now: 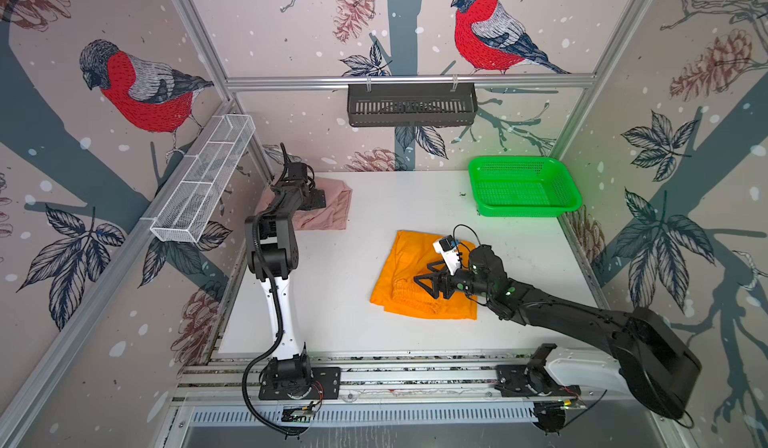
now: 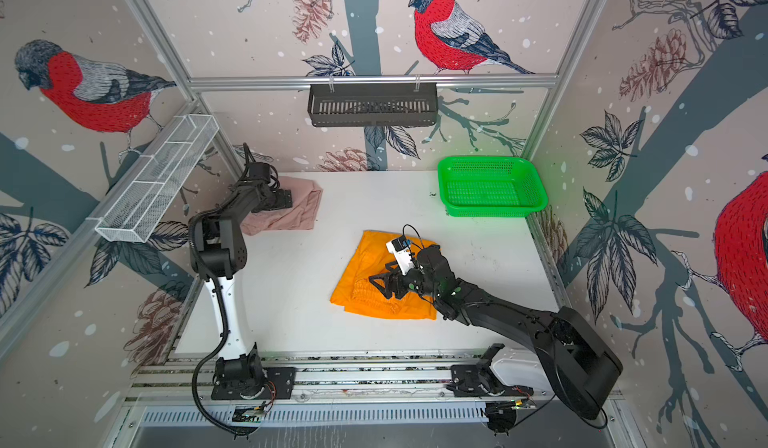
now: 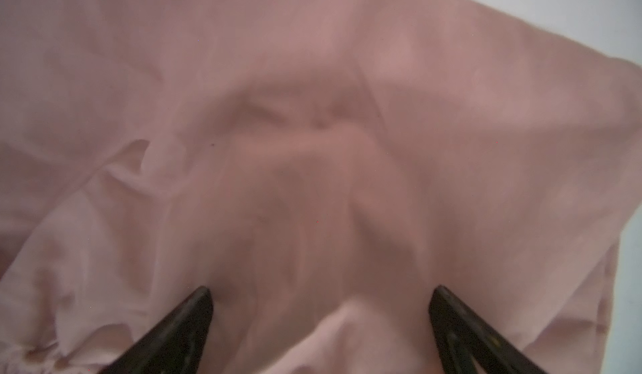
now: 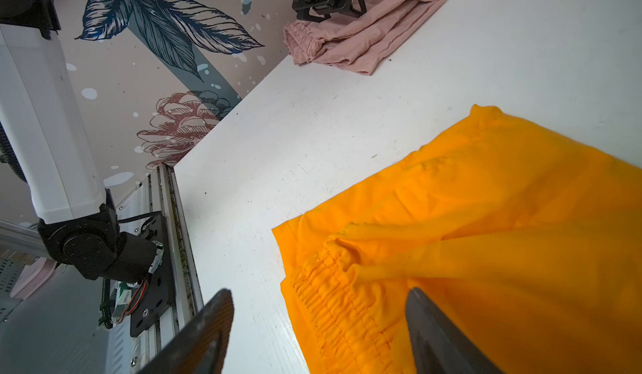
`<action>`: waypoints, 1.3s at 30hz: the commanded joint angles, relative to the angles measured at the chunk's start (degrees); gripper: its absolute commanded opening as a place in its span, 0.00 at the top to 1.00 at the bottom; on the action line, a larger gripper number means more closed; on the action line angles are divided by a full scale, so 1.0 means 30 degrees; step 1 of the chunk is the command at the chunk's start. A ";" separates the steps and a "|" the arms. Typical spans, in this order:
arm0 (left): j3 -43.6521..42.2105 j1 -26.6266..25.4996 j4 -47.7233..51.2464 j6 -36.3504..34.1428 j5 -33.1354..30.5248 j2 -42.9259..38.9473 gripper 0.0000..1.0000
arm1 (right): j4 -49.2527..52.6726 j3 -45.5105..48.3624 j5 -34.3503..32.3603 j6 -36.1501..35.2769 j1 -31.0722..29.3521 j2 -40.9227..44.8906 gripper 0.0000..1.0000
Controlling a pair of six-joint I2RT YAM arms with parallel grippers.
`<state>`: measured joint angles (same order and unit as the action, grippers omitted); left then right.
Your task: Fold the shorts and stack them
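The left pincer (image 3: 319, 294) stands wide open, low over the pink shorts (image 1: 334, 206), which lie crumpled at the far left corner of the desk (image 1: 353, 292). The right pincer (image 4: 319, 292) is open too, gripping nothing, and hangs above the gathered waistband end of the orange shorts (image 1: 399, 267). These lie near the desk's middle, well apart from the pink pair. A green basket (image 1: 519, 211) sits in the far right corner.

Bright, even light; pink shorts (image 3: 312, 146) blurred in left wrist view.
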<state>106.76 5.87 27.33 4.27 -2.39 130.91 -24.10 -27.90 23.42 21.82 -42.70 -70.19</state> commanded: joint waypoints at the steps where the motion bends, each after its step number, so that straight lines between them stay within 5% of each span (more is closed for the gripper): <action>1: 0.0583 0.0179 -0.0834 -0.0098 0.0435 0.0230 0.02 | -0.1020 0.0152 -0.0566 0.0489 -0.0005 0.0078 0.21; 10: 0.5382 0.0706 0.1988 -0.0772 0.0789 0.3750 0.02 | -0.0794 0.0247 -0.0781 0.0679 0.0051 0.0004 0.20; 16: 0.5513 0.0739 0.3911 -0.0067 0.2327 0.4117 0.02 | -0.0981 0.0449 -0.1005 0.0745 0.0350 0.0129 0.19; 24: -0.3995 0.0653 -0.1242 0.4226 0.6924 -0.1069 0.02 | 0.1075 0.0080 0.0499 -0.0002 0.3286 0.0166 0.18; 28: -0.8841 -0.0170 -0.3509 0.6059 0.7009 -0.4111 0.02 | 0.2237 -0.0198 0.0725 -0.0160 0.4770 0.0056 0.18; 39: -1.5575 -0.3524 -0.4000 0.8084 0.4987 -1.0296 0.02 | 0.5314 0.0586 0.0009 0.1923 0.8415 0.1500 0.17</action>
<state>61.76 -4.34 15.73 25.67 14.66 102.63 -11.40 -26.35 24.23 24.97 -18.74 -66.78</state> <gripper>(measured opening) 0.977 0.829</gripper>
